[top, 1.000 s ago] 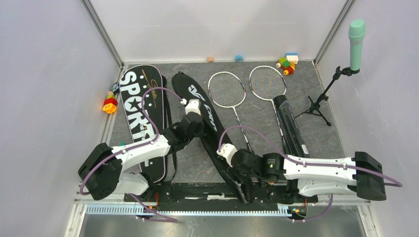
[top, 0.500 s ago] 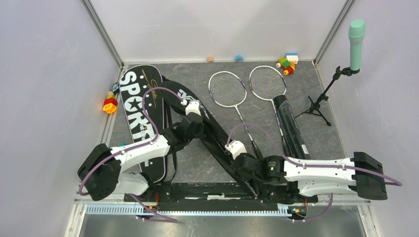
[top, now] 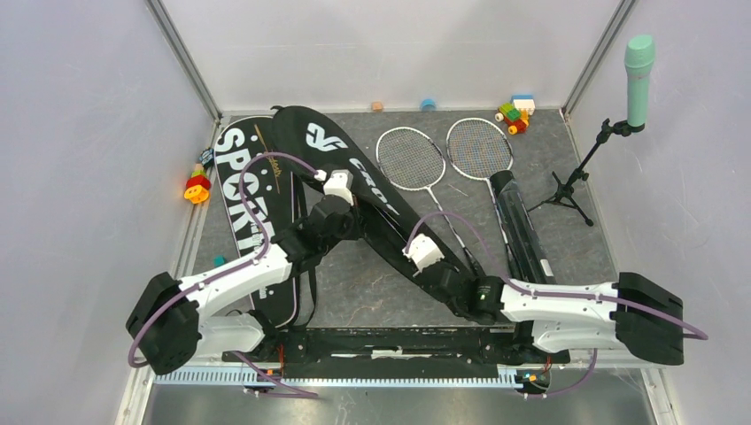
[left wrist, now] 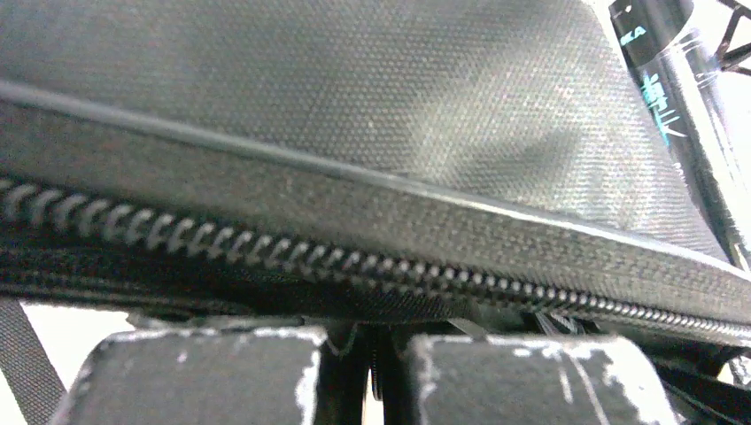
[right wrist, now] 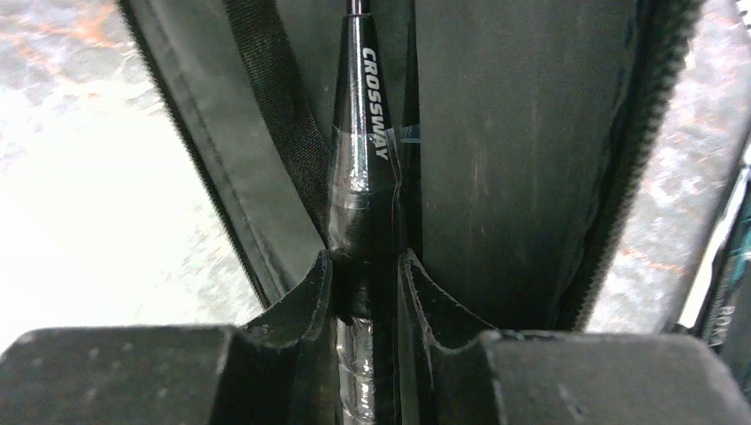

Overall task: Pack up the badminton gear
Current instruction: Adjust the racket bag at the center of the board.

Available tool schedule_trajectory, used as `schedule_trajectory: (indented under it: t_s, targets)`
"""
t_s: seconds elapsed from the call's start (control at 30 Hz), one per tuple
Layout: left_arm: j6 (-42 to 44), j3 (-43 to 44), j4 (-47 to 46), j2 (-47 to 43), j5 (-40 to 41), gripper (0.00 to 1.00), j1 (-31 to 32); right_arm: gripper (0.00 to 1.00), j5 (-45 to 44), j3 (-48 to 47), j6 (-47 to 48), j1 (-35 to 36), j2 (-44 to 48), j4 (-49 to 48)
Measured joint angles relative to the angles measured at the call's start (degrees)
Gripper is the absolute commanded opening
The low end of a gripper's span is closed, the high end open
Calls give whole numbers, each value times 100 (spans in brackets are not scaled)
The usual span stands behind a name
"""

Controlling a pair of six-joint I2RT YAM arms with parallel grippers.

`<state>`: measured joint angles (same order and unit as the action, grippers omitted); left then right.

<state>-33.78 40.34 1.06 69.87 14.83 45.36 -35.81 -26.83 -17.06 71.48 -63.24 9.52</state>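
The black CROSSWAY racket bag [top: 329, 144] is lifted on its edge and leans over the SPORT bag [top: 237, 190]. My left gripper [top: 345, 221] is shut on its zip edge [left wrist: 266, 252], and cloth fills the left wrist view. My right gripper [top: 460, 282] is shut on the handle [right wrist: 367, 177] of a racket inside the bag, a black plastic-wrapped grip lettered CROSSWAY lying over the bag's open lining [right wrist: 505, 159]. Two more rackets lie beside it, one next to the long black tube [top: 518, 221]. No shuttlecocks show.
A mint-green microphone [top: 638, 71] on a black stand [top: 567, 190] is at the right wall. Toy blocks [top: 515, 113] sit at the back right and another toy [top: 197, 188] at the left edge. Two small pieces [top: 427, 104] lie by the back wall.
The left arm has raised the CROSSWAY bag and swung its wide end back and left, over the SPORT bag. The right gripper moved away from the near edge and closed on the racket handle.
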Motion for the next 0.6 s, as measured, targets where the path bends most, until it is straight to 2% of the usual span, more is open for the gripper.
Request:
schedule_trajectory:
  t_s: [0.03,0.07,0.13,0.2,0.37,0.6]
  targets:
    - [2,0,0,-55,0,2,-4,2,-26,42,179,-125,-90,-210]
    - [0,0,2,-111,20,2,-4,12,-72,81,369,-229,-149,-422]
    - [2,2,37,-201,72,2,-24,40,-90,142,592,-328,-181,-697]
    - [4,28,155,-243,153,2,-22,53,-107,188,673,-352,-184,-828]
    - [11,136,728,-232,103,2,138,70,-197,192,638,-533,162,-960]
    - [9,256,1189,-98,-4,2,157,87,785,-227,1130,-560,1244,-732]
